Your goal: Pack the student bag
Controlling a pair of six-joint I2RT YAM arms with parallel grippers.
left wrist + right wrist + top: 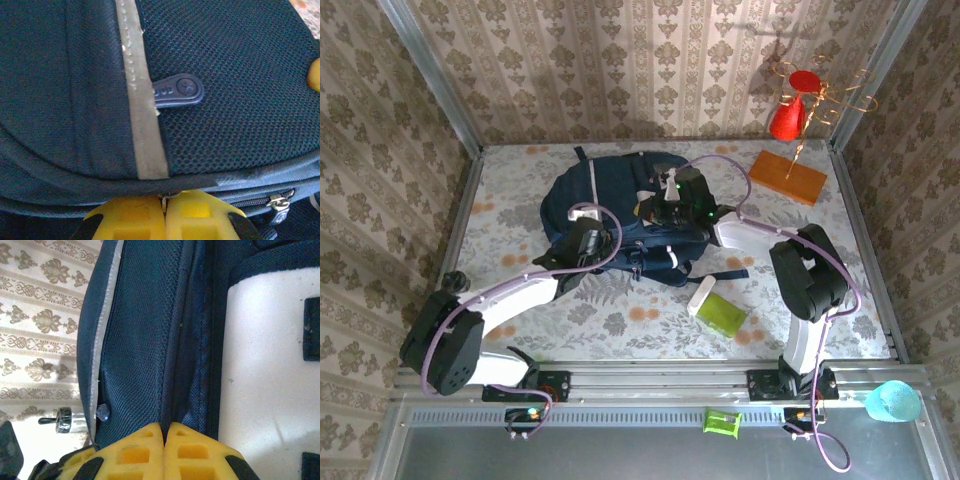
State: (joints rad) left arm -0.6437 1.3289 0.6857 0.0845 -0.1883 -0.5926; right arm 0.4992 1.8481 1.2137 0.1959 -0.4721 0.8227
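The student bag (620, 205), a dark navy backpack with a thin light stripe, lies in the middle of the table. My left gripper (585, 240) is at its near left edge. In the left wrist view the yellow fingers (135, 217) are shut at the seam below the grey stripe (145, 125), with a small metal zipper pull (164, 200) pinched between them. My right gripper (675, 195) is on the bag's right side. In the right wrist view its gripper (165, 429) is shut on a dark fabric ridge of the bag, beside a white patch (265, 365).
A green packet (723, 314) and a white item (701, 296) lie near right of the bag. An orange wooden base (788, 177) with a wire stand and a red cone (788, 118) stands at the back right. A second zipper slider (278, 204) sits right of the left fingers.
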